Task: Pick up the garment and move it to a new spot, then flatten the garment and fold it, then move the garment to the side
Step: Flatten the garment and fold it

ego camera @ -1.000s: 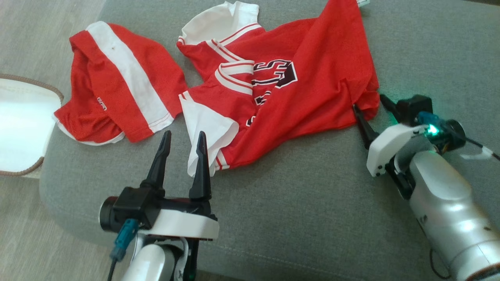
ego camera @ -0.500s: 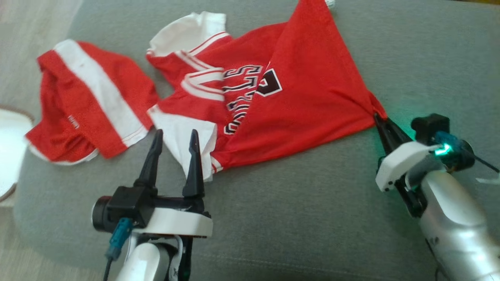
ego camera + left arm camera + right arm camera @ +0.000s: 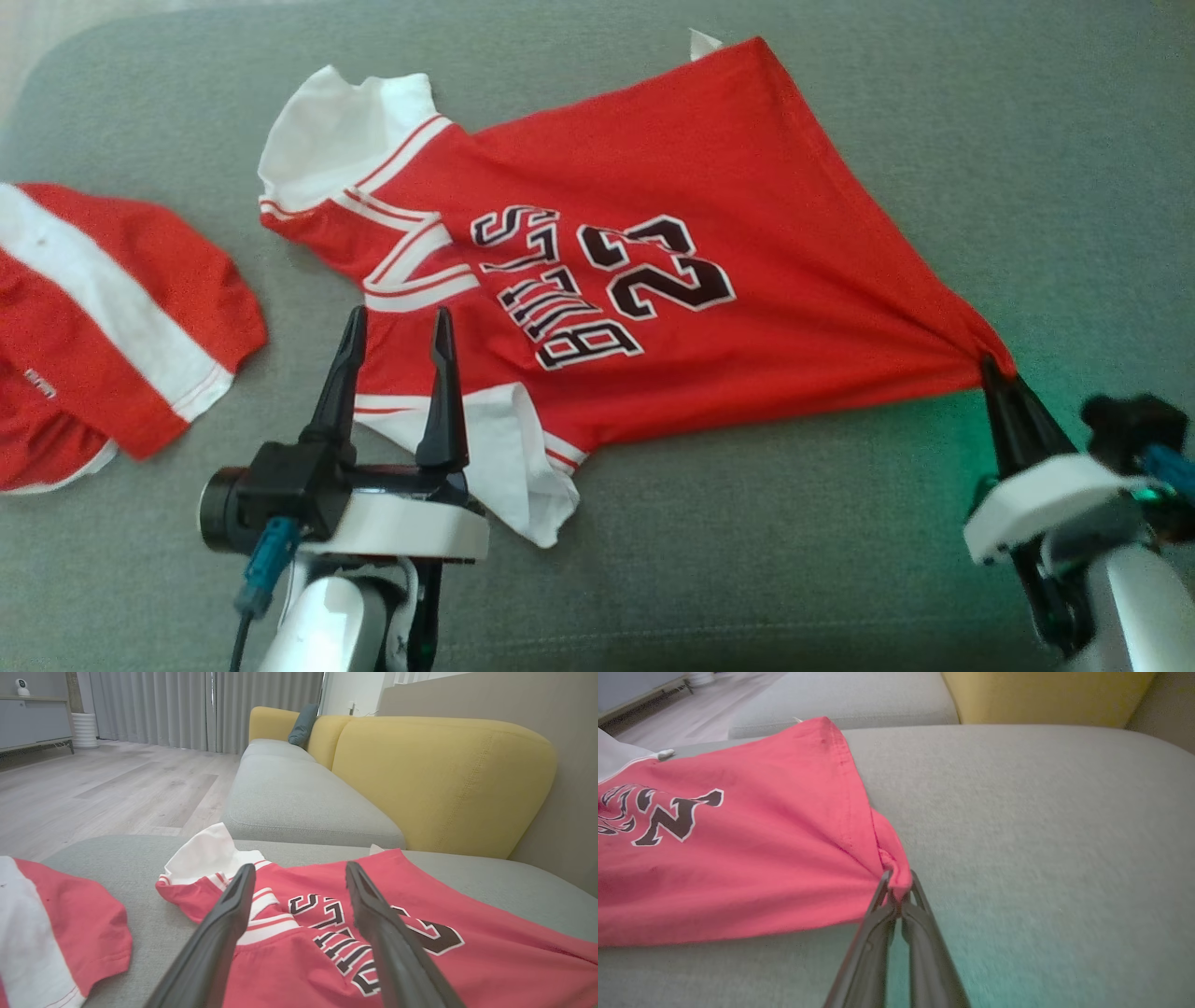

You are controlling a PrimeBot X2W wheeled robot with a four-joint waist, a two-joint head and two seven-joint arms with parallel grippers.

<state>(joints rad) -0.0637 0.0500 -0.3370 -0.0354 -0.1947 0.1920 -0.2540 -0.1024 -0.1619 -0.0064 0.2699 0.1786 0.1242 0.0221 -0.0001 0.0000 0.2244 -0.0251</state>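
The garment (image 3: 653,233) is a red jersey with white sleeves and black "BULLS 23" lettering, spread out on the grey sofa cushion (image 3: 747,560). My right gripper (image 3: 991,364) is shut on the jersey's lower hem corner, and the cloth is pulled taut toward it; the right wrist view shows the red corner (image 3: 896,872) pinched between the closed fingers. My left gripper (image 3: 394,317) stands open just over the jersey's near shoulder by the white sleeve (image 3: 523,467), nothing between its fingers. In the left wrist view its fingers (image 3: 219,942) straddle the jersey's chest.
A second red garment with a white stripe (image 3: 103,317) lies at the left of the cushion. A yellow sofa back (image 3: 434,779) rises behind, with another grey seat (image 3: 299,798) and wooden floor (image 3: 93,793) beyond. The cushion's right part (image 3: 1041,835) is bare.
My right gripper closed on the hem corner and pulled it right and toward me, unfolding the jersey so the lettering shows. The head camera has shifted; the left gripper stays open.
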